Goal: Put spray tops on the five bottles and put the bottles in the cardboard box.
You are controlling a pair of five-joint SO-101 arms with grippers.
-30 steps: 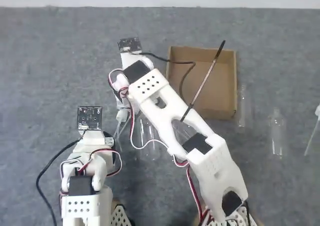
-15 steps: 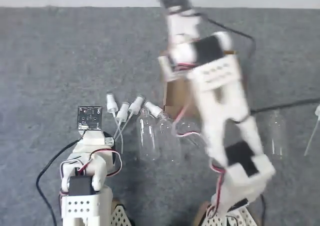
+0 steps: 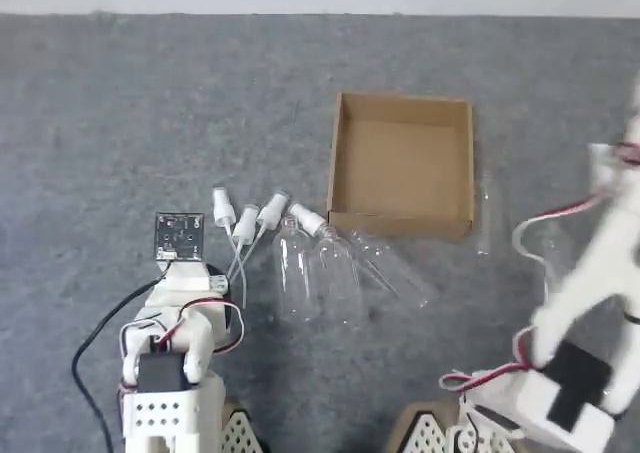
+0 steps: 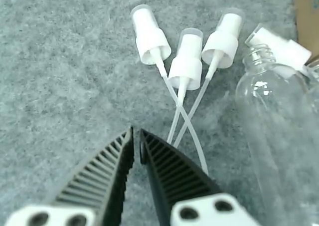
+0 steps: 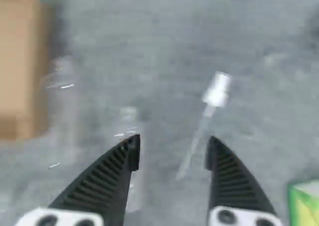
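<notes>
Released right claw point(image 5: 172, 138) has swung off the square cardboard box point(image 3: 400, 173) to right edge, above white spray top point(image 5: 217, 94); left claw point(image 4: 136, 132) clenched.

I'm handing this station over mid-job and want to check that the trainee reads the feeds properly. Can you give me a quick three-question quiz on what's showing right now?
1. True or false: the cardboard box already holds a bottle.
2. Pick one. The right gripper is: A) open, B) shut on a spray top, C) shut on a bottle.
3. Fill in: in the left wrist view, ___ spray tops lie with their tubes bare just ahead of the left gripper.

Key: 1 false; 2 A; 3 three.
</notes>
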